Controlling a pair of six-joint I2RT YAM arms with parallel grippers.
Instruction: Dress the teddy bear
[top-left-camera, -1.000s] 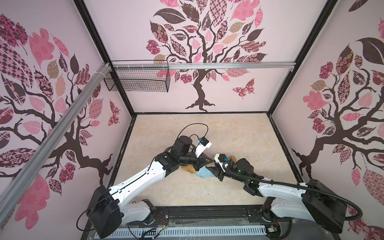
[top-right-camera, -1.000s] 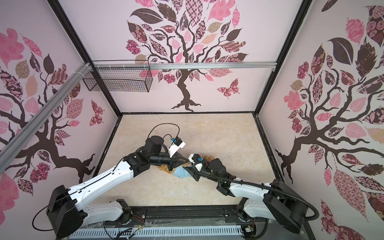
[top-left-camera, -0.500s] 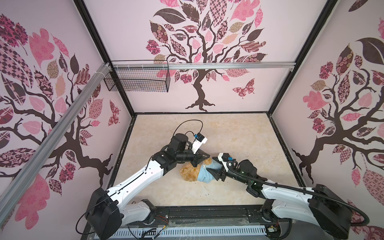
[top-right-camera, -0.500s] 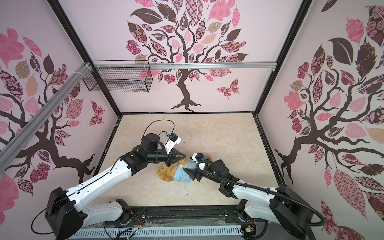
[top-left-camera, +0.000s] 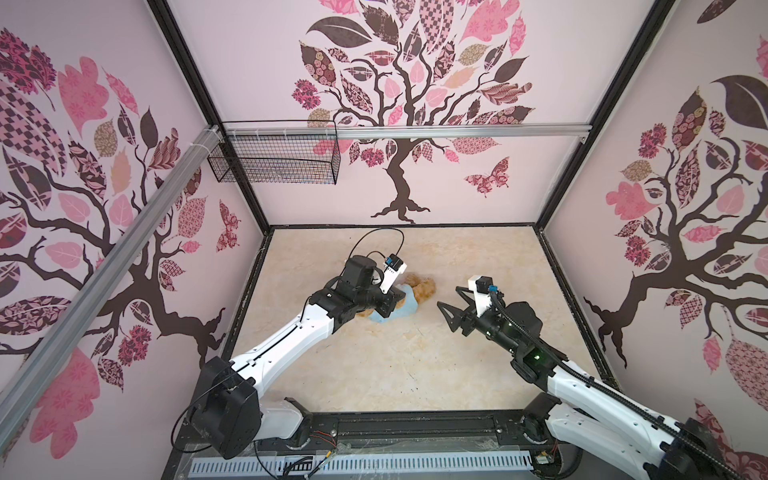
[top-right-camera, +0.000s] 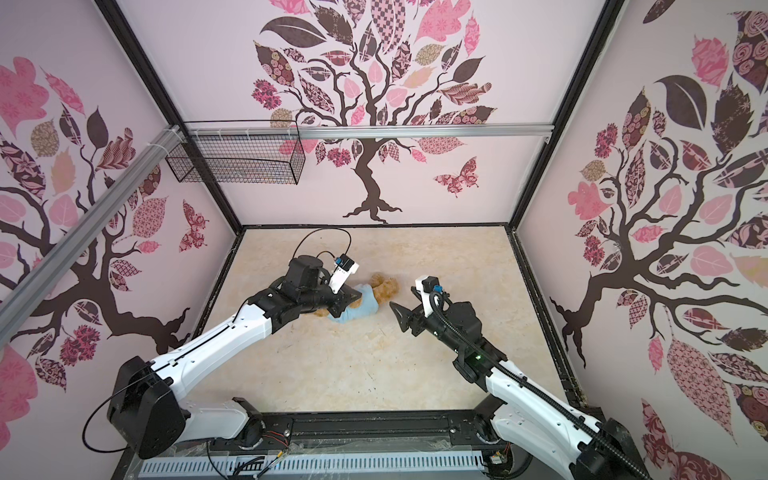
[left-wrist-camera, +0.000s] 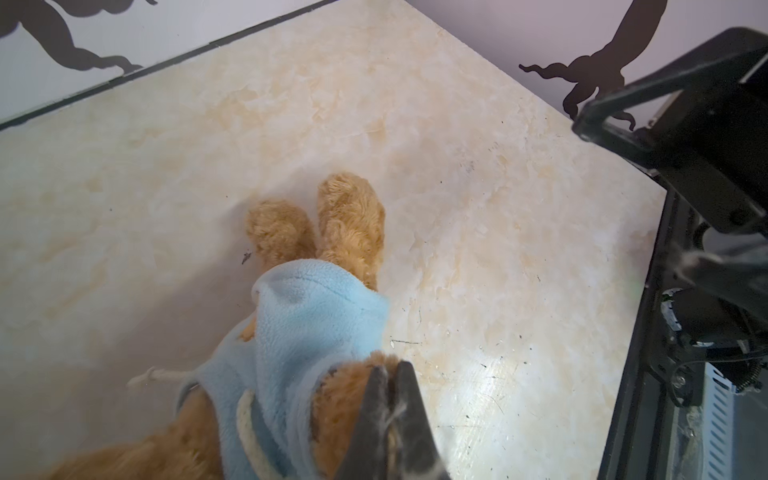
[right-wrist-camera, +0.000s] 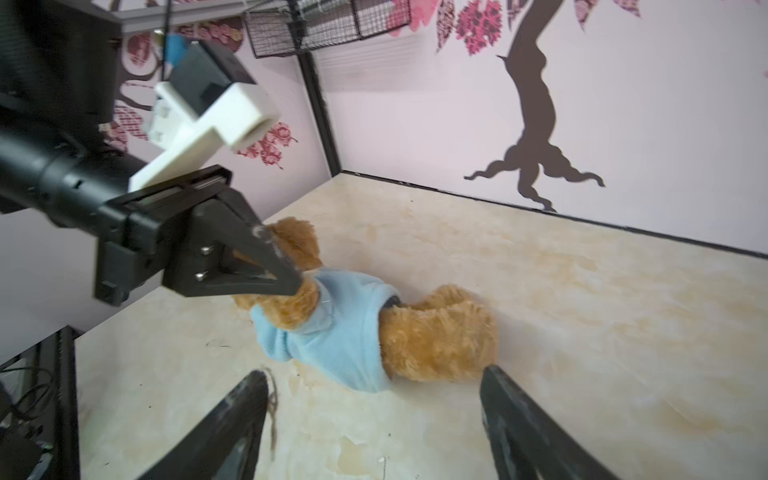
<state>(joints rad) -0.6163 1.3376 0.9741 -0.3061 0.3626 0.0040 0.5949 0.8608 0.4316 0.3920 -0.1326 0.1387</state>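
The jaws of the left gripper (left-wrist-camera: 392, 370) are seen pressed together, their tips set against an arm of the teddy bear (right-wrist-camera: 436, 336) at a sleeve of the light-blue shirt (right-wrist-camera: 345, 332); whether fur is pinched cannot be told. The bear is laid near the middle of the worktop (top-left-camera: 374, 365), the shirt drawn over its trunk and its bare legs pointed toward the far right corner. The right gripper (top-left-camera: 448, 297) is held beside it toward the right edge, apart from it, jaws spread wide and empty.
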